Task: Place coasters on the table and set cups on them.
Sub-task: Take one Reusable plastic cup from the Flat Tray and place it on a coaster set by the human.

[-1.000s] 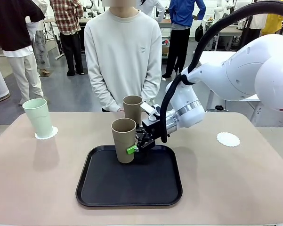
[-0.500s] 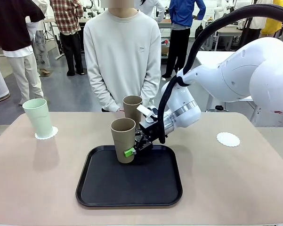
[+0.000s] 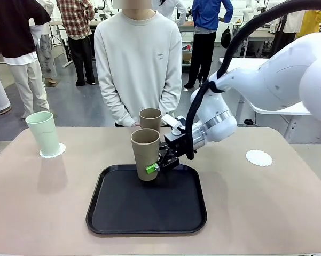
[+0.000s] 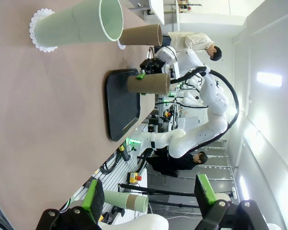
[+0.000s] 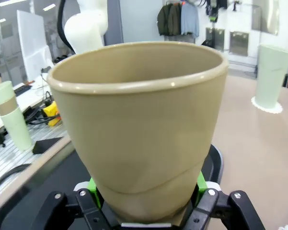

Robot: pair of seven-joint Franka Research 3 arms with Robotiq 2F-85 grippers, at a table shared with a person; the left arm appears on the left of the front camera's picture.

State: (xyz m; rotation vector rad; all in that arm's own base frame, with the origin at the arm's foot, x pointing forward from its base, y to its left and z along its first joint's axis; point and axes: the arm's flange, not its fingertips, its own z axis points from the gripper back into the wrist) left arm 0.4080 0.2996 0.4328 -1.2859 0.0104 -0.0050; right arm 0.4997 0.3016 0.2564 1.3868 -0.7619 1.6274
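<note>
Now | brown cup [image 3: 145, 153] clamped between right gripper [image 3: 156, 165] pads | above tray [image 3: 146, 205]

**A busy workshop hall behind the table**

The floor [image 3: 80, 104] is smooth grey and runs back into an open hall. Several people [image 3: 21, 48] stand about on it, one in a checked shirt, one in a blue top. A white table [image 3: 267, 109] stands at the right, with more benches further back. In the right wrist view, jackets [image 5: 178, 19] hang on a far wall, and strip lights [image 5: 19, 2] glow overhead. The left wrist view shows pale walls and a bright light panel [image 4: 270, 79].
</note>
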